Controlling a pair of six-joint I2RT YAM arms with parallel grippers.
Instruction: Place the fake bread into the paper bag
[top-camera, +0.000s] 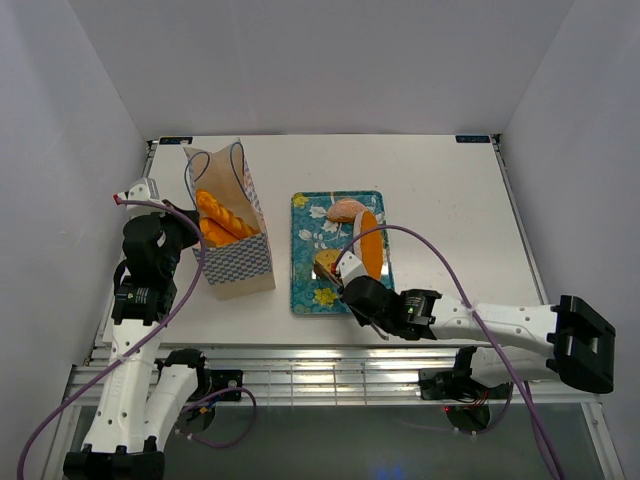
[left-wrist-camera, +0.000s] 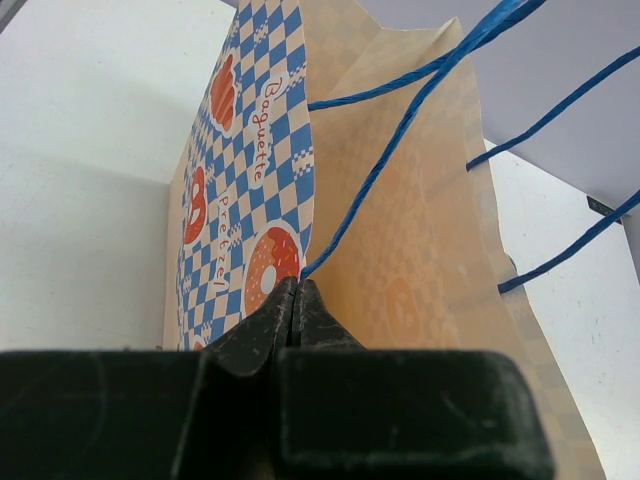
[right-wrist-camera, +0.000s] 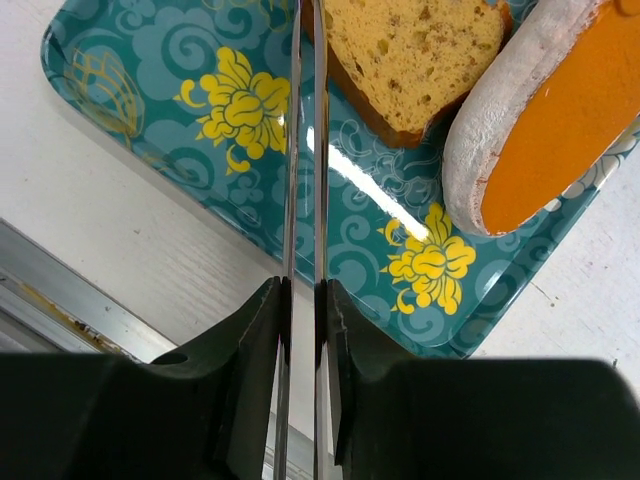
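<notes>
Surface: we see a white surface (top-camera: 440, 200) with a metal rail frame (top-camera: 330, 362) along its near edge.
Room: plain white walls (top-camera: 300, 60) close it in on three sides.
Paper bag: the paper bag (top-camera: 240, 265) stands upright at the left of the surface. Its mouth is open and its blue cord handles (left-wrist-camera: 400, 150) are raised.
Bread in the bag: two golden-orange long loaves (top-camera: 222, 215) lean inside it.
Tray: a teal floral tray (top-camera: 296, 260) lies just right of the bag and apart from it.
Bread on the tray: a tan roll (top-camera: 347, 210) sits at the far end. An orange-faced piece (top-camera: 372, 248) with a pale rim lies along the right side. A cut slice (top-camera: 328, 262) sits nearer the arms.
Left arm: the left arm (top-camera: 140, 290) rises along the left edge, its wrist turned toward the bag's left side.
Left fingers: the left fingers (left-wrist-camera: 265, 330) are together, clamped on the bag's upper edge where a cord meets the paper.
Right arm: the right arm (top-camera: 500, 325) lies low across the near edge and reaches left to the tray's near end.
Right fingers: the right fingers (right-wrist-camera: 294, 150) hold metal tongs, whose two thin arms are drawn together to a narrow slit above the tray, alongside the cut slice. Their tips run out of the wrist view, so we cannot tell whether they pinch it.
</notes>
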